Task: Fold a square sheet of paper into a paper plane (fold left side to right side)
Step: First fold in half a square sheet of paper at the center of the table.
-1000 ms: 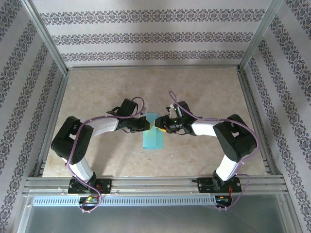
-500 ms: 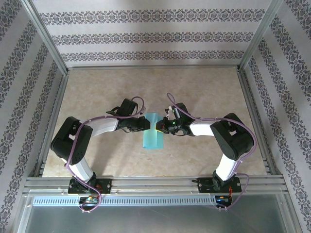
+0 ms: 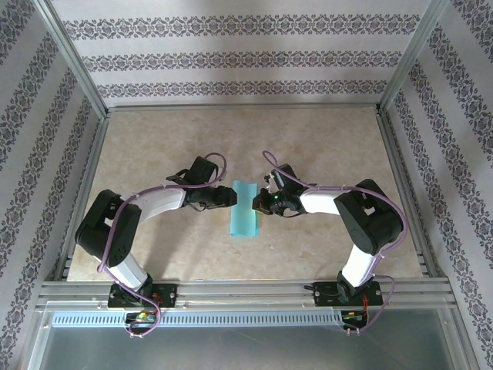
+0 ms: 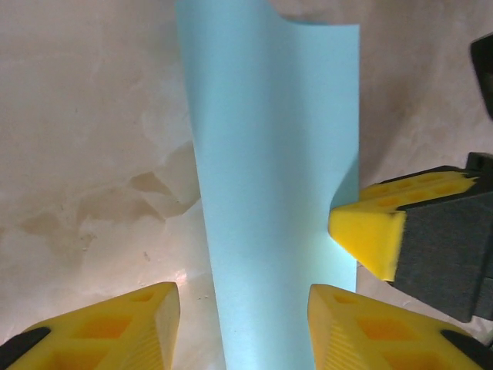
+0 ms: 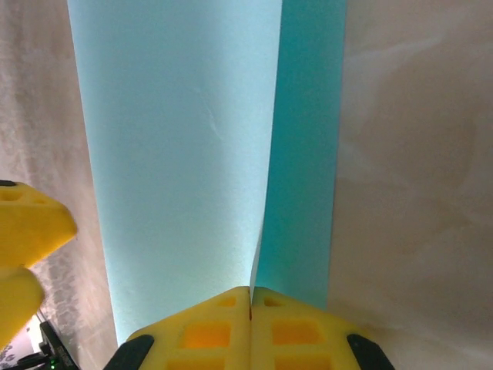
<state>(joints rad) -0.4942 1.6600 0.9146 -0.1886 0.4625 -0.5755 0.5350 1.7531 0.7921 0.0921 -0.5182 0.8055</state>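
Note:
The square sheet of paper [image 3: 246, 210], teal-blue, lies folded into a narrow strip at the table's middle between both arms. In the right wrist view its pale upper flap [image 5: 177, 154] rises off a darker lower layer [image 5: 308, 154]. My right gripper [image 5: 251, 297] is shut on the flap's edge at the strip's right side [image 3: 259, 202]. My left gripper [image 4: 243, 308] stands open at the strip's left side [image 3: 231, 196], its yellow fingers apart with the paper [image 4: 277, 193] running between them. The right gripper's yellow fingertip [image 4: 370, 231] touches the paper's far edge.
A beige marbled tabletop [image 3: 323, 146] is framed by aluminium rails [image 3: 231, 287] at the front and sides. Patterned walls enclose the back and sides. Both arm bases sit at the near edge.
My left gripper has let go of the paper and opened. My right gripper has shut on the paper's edge and moved down. The paper now lies slightly narrower.

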